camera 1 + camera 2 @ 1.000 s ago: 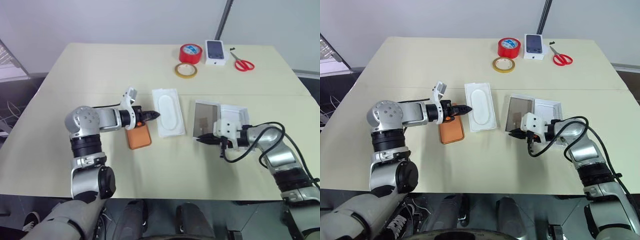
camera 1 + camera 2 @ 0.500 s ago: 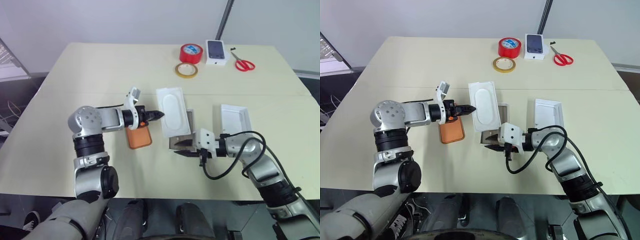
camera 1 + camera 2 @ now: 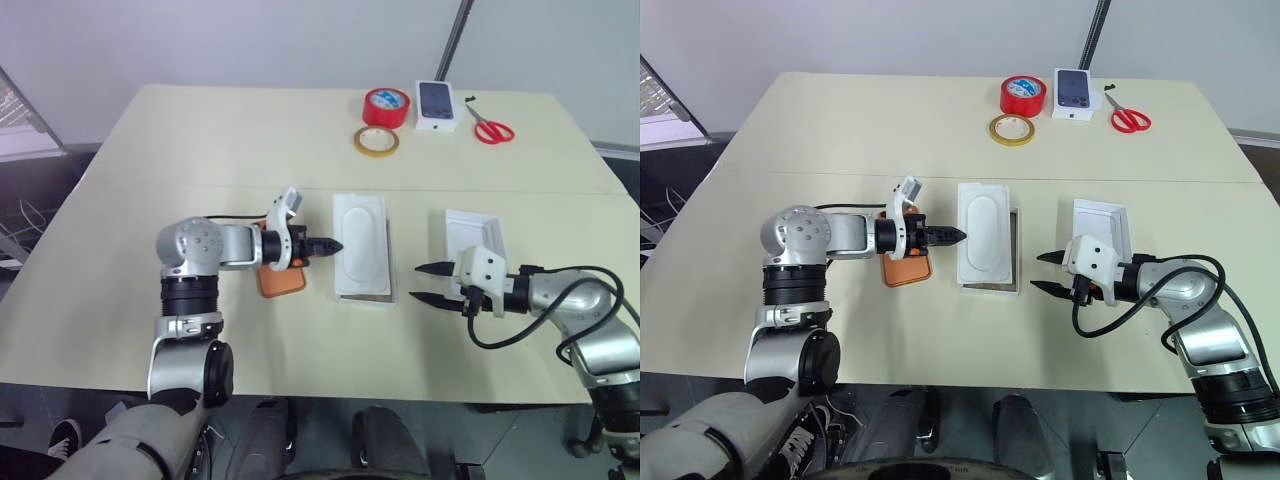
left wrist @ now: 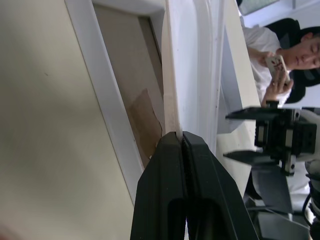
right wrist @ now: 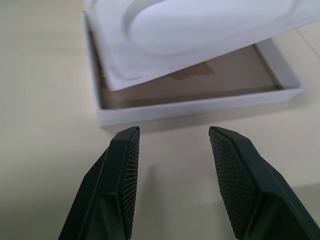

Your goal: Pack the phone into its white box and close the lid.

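The phone (image 3: 905,268), flat and orange, is laid on the bench (image 3: 890,140) beside the white box (image 3: 1015,255), partly hidden under the left end effector (image 3: 958,236). The white box is seen as a shallow base with a brown floor; a white insert (image 3: 983,232) with a rounded recess is tilted over it. The lid (image 3: 1102,227) rests on the bench behind the right end effector (image 3: 1044,272). The left end effector is fully closed, and its tips are pinched on the edge of the insert. The right end effector is held about half open, empty, apart from the box.
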{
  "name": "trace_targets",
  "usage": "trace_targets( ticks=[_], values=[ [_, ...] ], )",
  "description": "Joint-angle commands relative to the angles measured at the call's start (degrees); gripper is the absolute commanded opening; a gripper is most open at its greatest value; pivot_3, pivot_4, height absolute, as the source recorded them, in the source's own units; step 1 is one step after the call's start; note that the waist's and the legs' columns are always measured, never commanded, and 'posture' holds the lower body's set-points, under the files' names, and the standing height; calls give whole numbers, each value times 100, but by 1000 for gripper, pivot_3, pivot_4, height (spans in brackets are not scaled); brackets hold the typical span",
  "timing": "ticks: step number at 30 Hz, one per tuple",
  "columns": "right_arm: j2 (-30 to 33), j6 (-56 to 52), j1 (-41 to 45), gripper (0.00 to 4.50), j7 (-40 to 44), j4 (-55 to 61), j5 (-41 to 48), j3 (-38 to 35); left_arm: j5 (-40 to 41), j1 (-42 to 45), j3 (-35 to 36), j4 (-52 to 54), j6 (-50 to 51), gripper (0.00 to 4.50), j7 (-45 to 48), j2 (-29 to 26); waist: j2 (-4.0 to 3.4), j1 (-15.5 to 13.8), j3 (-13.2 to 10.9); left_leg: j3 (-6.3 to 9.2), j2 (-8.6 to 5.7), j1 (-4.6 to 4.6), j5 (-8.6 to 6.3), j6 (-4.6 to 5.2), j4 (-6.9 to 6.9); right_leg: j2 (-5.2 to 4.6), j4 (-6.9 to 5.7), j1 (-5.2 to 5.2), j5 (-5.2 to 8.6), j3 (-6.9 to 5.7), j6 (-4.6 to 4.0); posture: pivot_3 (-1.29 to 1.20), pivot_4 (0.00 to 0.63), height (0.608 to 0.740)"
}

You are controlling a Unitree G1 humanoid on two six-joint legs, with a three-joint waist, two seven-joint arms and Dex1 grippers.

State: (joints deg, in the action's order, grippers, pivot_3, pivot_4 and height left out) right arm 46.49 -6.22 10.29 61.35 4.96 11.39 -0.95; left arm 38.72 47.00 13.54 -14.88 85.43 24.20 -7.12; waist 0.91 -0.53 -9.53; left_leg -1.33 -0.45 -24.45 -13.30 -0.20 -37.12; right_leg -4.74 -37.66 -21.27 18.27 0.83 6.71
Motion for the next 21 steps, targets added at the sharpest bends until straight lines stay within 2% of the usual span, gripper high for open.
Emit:
trace_targets(
  ticks=[1,4,8,12,15,18,21],
  values=[
    [-66,140,152,2286,-149,145,58,-130,-24,123,-146,-117,-295,0,178,-40,1,-3,0,0,0,0,0,0,0,0,0,0,0,0,0,0,150,728],
    [-131,141,169,2346,-249,182,56,-92,-70,114,-322,-163,-365,899,220,-40,1,-8,-1,0,0,-1,0,0,-2,0,0,2,0,0,0,0,150,728],
    [-285,61,239,2346,-381,232,142,-72,-39,152,-413,-104,-400,2720,293,-85,1,-16,-1,0,0,-1,0,0,-3,-1,0,4,0,-1,0,0,150,728],
    [-555,-27,427,2346,-484,297,231,12,-107,201,-520,35,-593,2720,362,-246,1,-5,-1,0,1,-1,0,0,-2,1,0,2,0,-1,0,0,150,728],
    [-939,-247,709,1509,-631,295,252,259,-312,47,-744,436,-1377,2752,601,-508,0,14,-1,1,2,0,1,-1,-1,4,-1,0,0,0,0,0,150,728],
    [-1246,-135,901,42,-849,224,-83,591,-498,-234,-996,799,-2007,2752,882,-847,-2,48,1,0,5,0,3,-5,3,4,-2,-5,0,2,0,0,150,728],
    [-1409,113,1108,42,-1089,-122,-680,1042,-871,-636,-1384,1012,-2693,2752,1246,-1388,-3,43,1,-1,5,0,4,-7,5,4,-1,-5,0,3,-1,0,150,728]
  ],
)
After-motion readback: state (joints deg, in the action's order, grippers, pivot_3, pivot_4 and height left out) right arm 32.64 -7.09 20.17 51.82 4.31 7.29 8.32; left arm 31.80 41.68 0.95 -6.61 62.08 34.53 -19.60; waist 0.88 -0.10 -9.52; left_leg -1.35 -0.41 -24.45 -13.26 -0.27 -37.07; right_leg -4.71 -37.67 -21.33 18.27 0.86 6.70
